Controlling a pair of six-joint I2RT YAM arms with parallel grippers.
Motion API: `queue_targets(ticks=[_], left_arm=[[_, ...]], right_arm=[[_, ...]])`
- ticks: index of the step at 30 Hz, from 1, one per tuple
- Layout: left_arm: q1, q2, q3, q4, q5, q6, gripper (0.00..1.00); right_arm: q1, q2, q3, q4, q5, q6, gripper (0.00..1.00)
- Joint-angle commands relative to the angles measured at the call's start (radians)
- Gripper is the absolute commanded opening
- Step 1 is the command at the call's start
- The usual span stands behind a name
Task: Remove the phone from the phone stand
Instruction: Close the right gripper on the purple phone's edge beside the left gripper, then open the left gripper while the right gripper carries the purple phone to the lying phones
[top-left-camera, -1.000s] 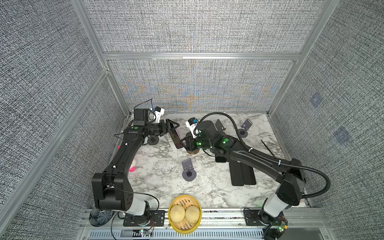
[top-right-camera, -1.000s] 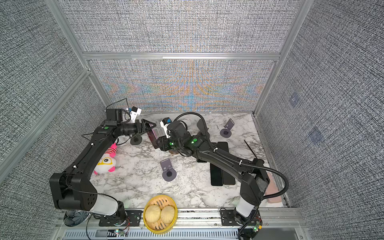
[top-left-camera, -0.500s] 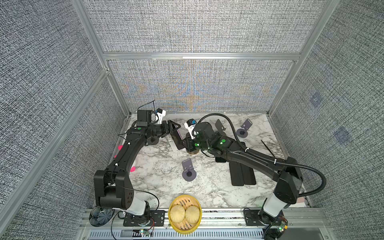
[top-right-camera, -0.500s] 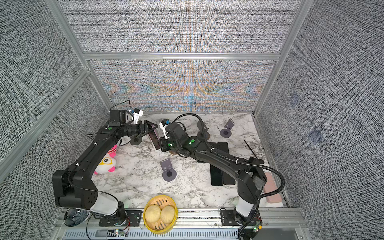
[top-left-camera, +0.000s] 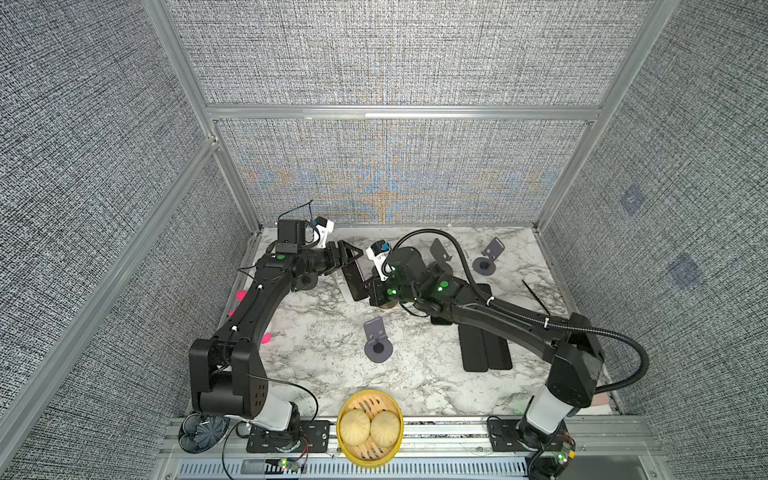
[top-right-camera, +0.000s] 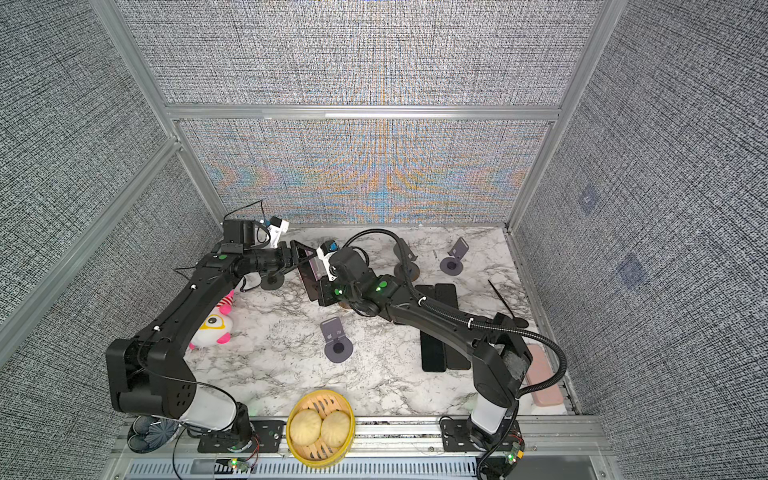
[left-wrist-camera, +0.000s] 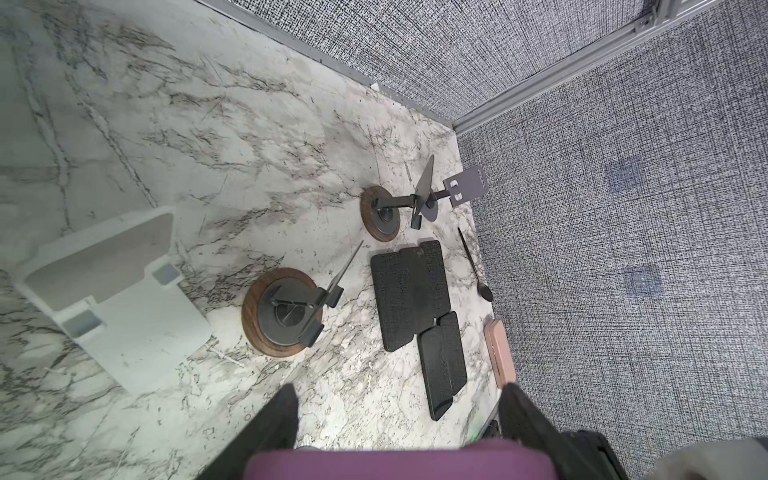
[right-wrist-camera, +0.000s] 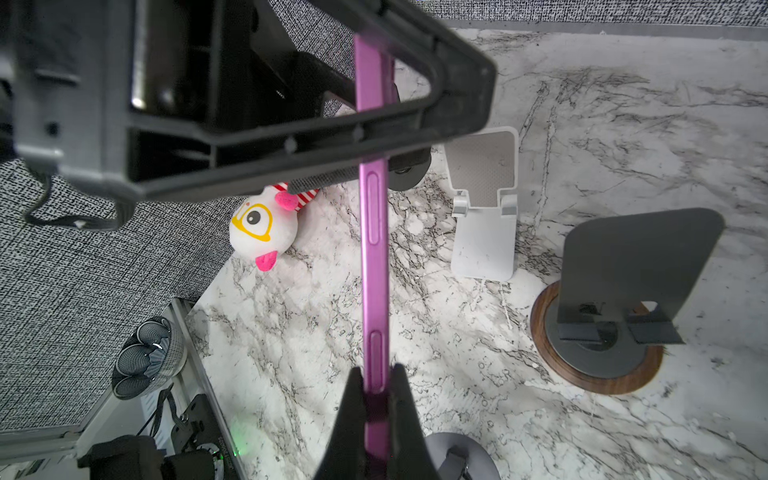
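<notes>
Grey-veined marble surface (top-left-camera: 324, 324), white stand (left-wrist-camera: 137, 328) at back left, two wood-based stands (left-wrist-camera: 282, 318) near it, grey stand (top-left-camera: 377, 349) mid-surface, flat black cases (top-left-camera: 484, 353) at right, plush toy (top-right-camera: 210, 328) at left, thin spoon (left-wrist-camera: 485, 291), pink case (left-wrist-camera: 500, 353) at right edge

The right hand (right-wrist-camera: 376, 395) has pinched shut on the thin edge of the phone (right-wrist-camera: 374, 241); a second ago its fingers (right-wrist-camera: 352, 409) still stood apart on either side. The left hand (top-left-camera: 348, 255) and its arm have eased a little further in toward the right hand.
</notes>
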Motion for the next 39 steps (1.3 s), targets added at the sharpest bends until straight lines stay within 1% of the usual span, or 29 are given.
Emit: queue_targets(ticks=[1, 4, 6, 7, 9, 10, 27, 30, 32, 35, 39], left_arm=[[0.0, -0.006, 0.0, 0.022, -0.002, -0.003, 0.08], [0.0, -0.009, -0.005, 0.037, 0.001, -0.012, 0.24], [0.0, -0.011, -0.009, 0.042, 0.003, -0.014, 0.42], [0.0, -0.011, -0.009, 0.042, 0.005, -0.014, 0.55], [0.002, -0.008, -0.01, 0.045, 0.008, -0.01, 0.85], [0.001, -0.006, -0.009, 0.042, 0.003, -0.007, 0.98], [0.002, -0.017, -0.006, 0.025, -0.013, 0.023, 0.98], [0.028, -0.03, 0.012, -0.012, -0.018, 0.052, 0.98], [0.057, -0.049, 0.01, -0.004, -0.019, 0.052, 0.98], [0.09, -0.074, 0.005, 0.01, -0.006, 0.054, 0.98], [0.114, -0.089, 0.01, -0.003, -0.011, 0.079, 0.98]], right_arm=[[-0.001, -0.001, -0.003, 0.016, 0.02, 0.02, 0.0], [-0.001, 0.0, -0.005, 0.015, 0.022, 0.017, 0.0], [-0.001, 0.0, -0.006, 0.016, 0.023, 0.012, 0.0], [-0.001, -0.001, -0.007, 0.016, 0.023, 0.01, 0.0], [-0.002, 0.0, -0.008, 0.021, 0.016, 0.006, 0.0], [-0.001, 0.0, -0.011, 0.026, 0.013, 0.005, 0.0], [-0.002, -0.01, -0.027, 0.042, 0.013, 0.005, 0.0], [-0.007, -0.018, -0.026, 0.029, -0.004, 0.005, 0.0], [-0.02, -0.03, -0.017, 0.003, -0.053, 0.014, 0.0], [-0.038, -0.054, -0.021, -0.038, -0.069, 0.009, 0.0], [-0.071, -0.105, -0.077, -0.035, -0.114, 0.023, 0.0]])
